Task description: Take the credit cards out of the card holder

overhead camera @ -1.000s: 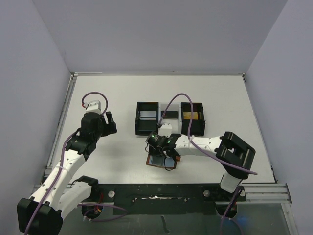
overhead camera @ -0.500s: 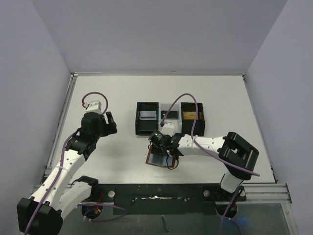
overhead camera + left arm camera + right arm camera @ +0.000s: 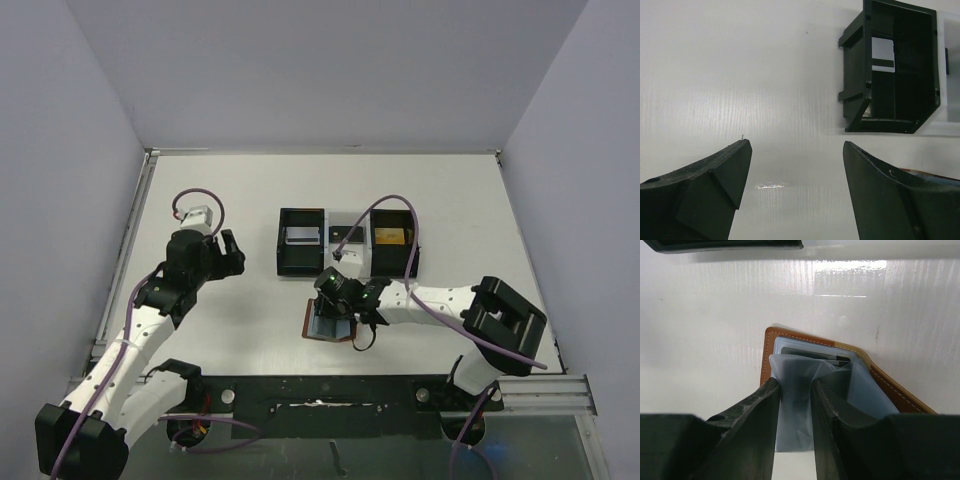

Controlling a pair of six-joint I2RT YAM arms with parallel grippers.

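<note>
Brown card holder (image 3: 322, 328) lies open just on the near side of tray (image 3: 300, 266), by its mid section. R gripper (image 3: 796, 385) nrly closed, pinching holder's blue-grey pocket sleeve. L gripper (image 3: 796, 145) wide open, empty, well left of tray.

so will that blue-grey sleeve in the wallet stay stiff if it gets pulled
Probably floppy: the blue-grey sleeve looks thin and creases between the right fingers. The card holder looks light and lies loose on the table, so it may drag along. The sleeve's smooth plastic could also slip.
</note>
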